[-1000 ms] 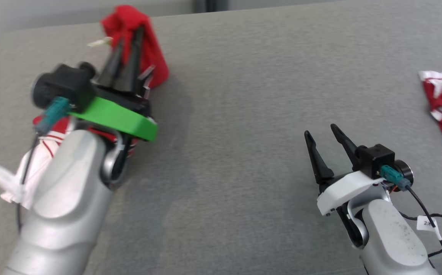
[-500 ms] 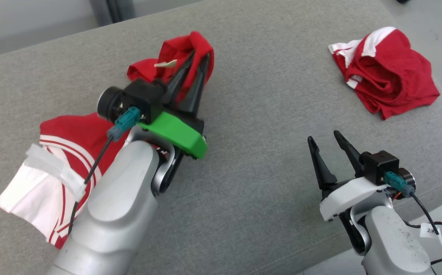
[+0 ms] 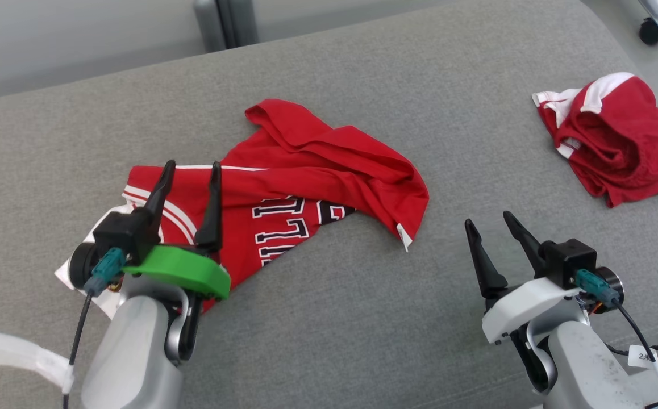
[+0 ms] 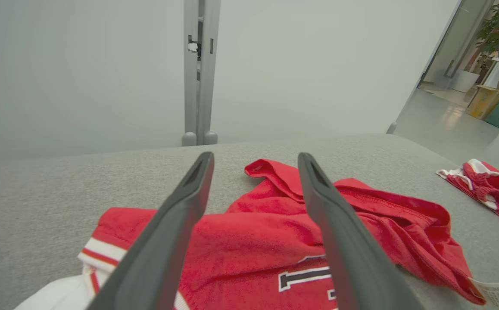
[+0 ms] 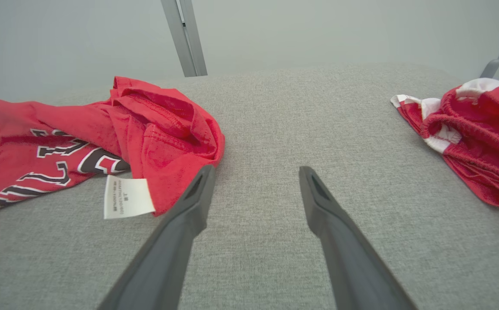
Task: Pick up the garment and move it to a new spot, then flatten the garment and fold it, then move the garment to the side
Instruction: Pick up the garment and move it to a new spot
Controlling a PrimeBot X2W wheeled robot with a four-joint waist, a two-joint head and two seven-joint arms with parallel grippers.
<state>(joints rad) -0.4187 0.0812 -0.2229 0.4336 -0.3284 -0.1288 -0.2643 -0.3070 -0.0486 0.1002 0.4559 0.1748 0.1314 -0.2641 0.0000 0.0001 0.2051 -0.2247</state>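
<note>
A tabletop (image 3: 334,318) covered in grey fabric, with rounded edges, carries two cloths. The red garment (image 3: 306,182) lies crumpled left of its middle, lettering up, its white sleeve (image 4: 60,297) toward the near left corner. A smaller red-and-white cloth lump (image 3: 619,147) sits by the right edge, well apart from it.

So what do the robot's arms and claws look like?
Both arms are silver-grey, each ending in two long tapering black fingers. The left gripper sits on a green mount, the right gripper on a white mount. Each wrist carries a black camera with a teal plug and black cable.
</note>
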